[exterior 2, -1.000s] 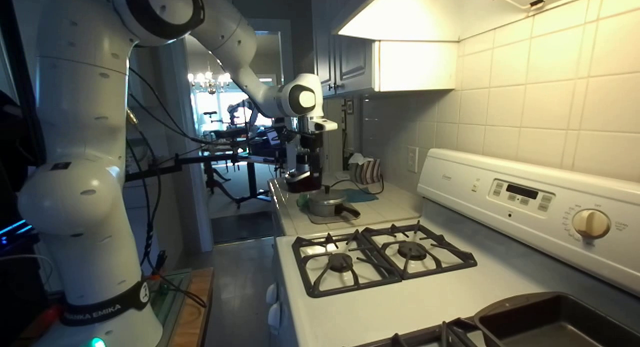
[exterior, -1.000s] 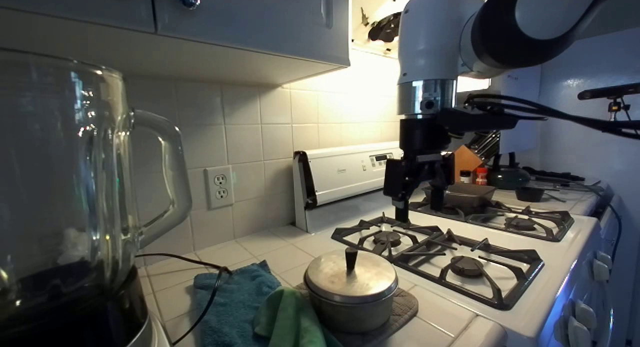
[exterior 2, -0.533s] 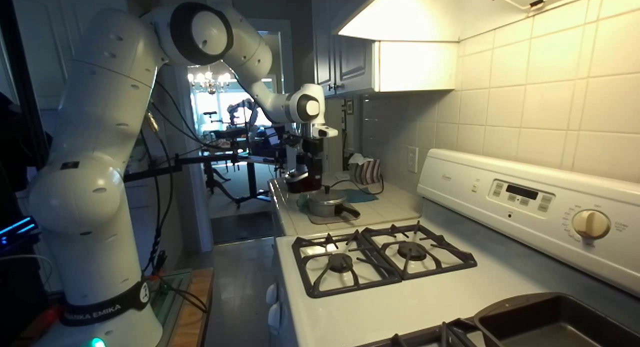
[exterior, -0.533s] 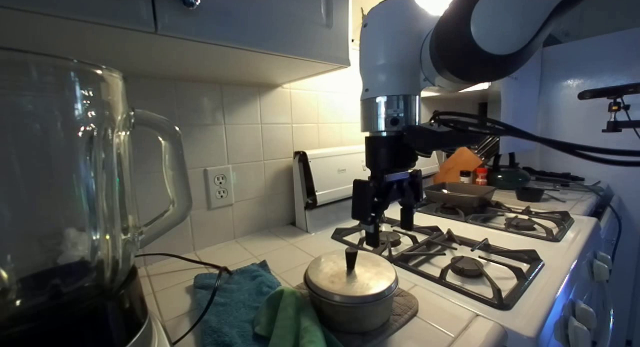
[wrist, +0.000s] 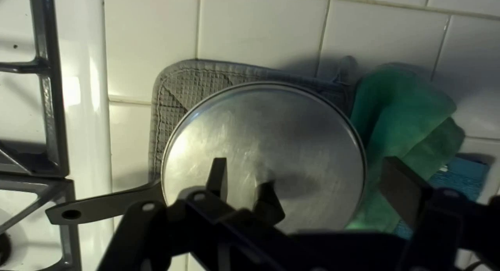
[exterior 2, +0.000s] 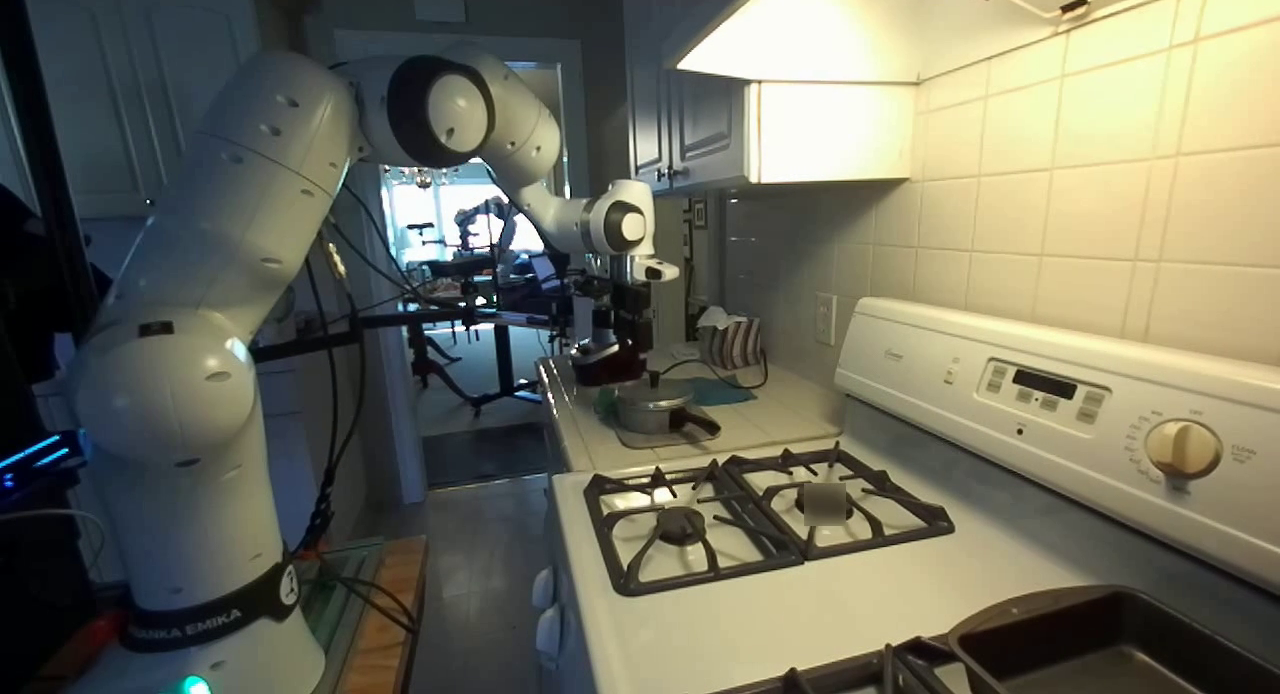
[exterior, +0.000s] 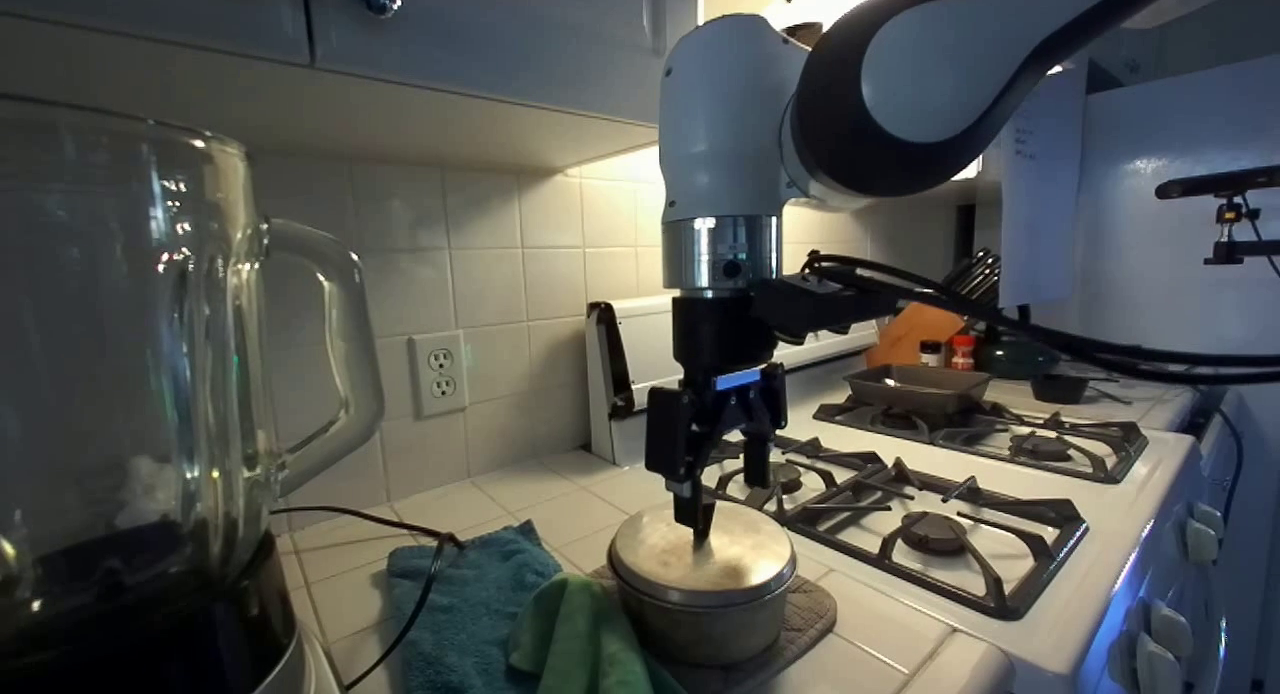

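"How does the end effector stand?"

"Spread, fingers wide apart, pinching nothing. It hangs low over a round, silvery metal lid, and the tapered black knob rises between the fingers, nearer one. Whether that finger brushes it, I can't tell from here."

"And under it?"

"The round grey metal saucepan sits upright beneath its lid on the white-tiled surface, near the edge by the white gas stove, closer to the front corner than to the pale tiled wall. Its long, flat black handle points at the stove."

"What's around it?"

"A grey quilted fabric pot holder lies beneath. A crumpled green cloth is bunched just beside the saucepan, partly over a blue terry towel. Farther along, near the surface's front edge, stands a clear glass blender jug on a dark base."

"And on the stove?"

"Black metal grates, with a dark rectangular baking pan on those farther from the surface."
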`<state>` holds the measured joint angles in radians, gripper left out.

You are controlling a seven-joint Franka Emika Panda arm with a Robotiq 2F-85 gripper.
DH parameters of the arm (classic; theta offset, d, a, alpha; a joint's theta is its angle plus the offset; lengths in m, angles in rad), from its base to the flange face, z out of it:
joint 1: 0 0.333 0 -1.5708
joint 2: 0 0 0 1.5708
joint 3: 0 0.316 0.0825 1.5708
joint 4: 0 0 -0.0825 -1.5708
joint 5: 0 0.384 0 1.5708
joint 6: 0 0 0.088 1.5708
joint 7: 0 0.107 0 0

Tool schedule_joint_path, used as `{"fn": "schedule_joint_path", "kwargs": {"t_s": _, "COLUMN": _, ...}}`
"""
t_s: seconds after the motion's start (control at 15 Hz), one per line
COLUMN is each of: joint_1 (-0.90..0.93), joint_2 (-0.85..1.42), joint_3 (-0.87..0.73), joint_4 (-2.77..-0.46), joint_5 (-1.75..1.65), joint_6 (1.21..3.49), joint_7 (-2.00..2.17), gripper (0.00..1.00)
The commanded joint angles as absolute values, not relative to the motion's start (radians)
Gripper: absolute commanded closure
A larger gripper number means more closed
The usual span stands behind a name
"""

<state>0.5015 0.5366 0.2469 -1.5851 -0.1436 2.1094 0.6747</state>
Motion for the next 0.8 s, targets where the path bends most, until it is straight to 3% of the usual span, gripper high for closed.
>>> {"fn": "schedule_joint_path", "kwargs": {"t_s": 0.0, "joint_1": 0.527, "joint_2": 0.611, "joint_3": 0.216, "joint_4": -1.488, "joint_5": -0.15, "joint_6": 2.124, "joint_7": 0.615, "gripper": 0.0}}
{"fn": "schedule_joint_path", "kwargs": {"t_s": 0.33, "joint_1": 0.54, "joint_2": 0.655, "joint_3": 0.188, "joint_4": -1.444, "joint_5": -0.147, "joint_6": 2.166, "joint_7": 0.575, "gripper": 0.0}}
{"fn": "schedule_joint_path", "kwargs": {"t_s": 0.4, "joint_1": 0.543, "joint_2": 0.661, "joint_3": 0.183, "joint_4": -1.435, "joint_5": -0.148, "joint_6": 2.168, "joint_7": 0.571, "gripper": 0.07}}
{"fn": "schedule_joint_path", "kwargs": {"t_s": 0.53, "joint_1": 0.549, "joint_2": 0.673, "joint_3": 0.173, "joint_4": -1.42, "joint_5": -0.15, "joint_6": 2.166, "joint_7": 0.565, "gripper": 0.34}}
{"fn": "schedule_joint_path", "kwargs": {"t_s": 0.73, "joint_1": 0.558, "joint_2": 0.685, "joint_3": 0.156, "joint_4": -1.397, "joint_5": -0.156, "joint_6": 2.161, "joint_7": 0.571, "gripper": 0.55}}
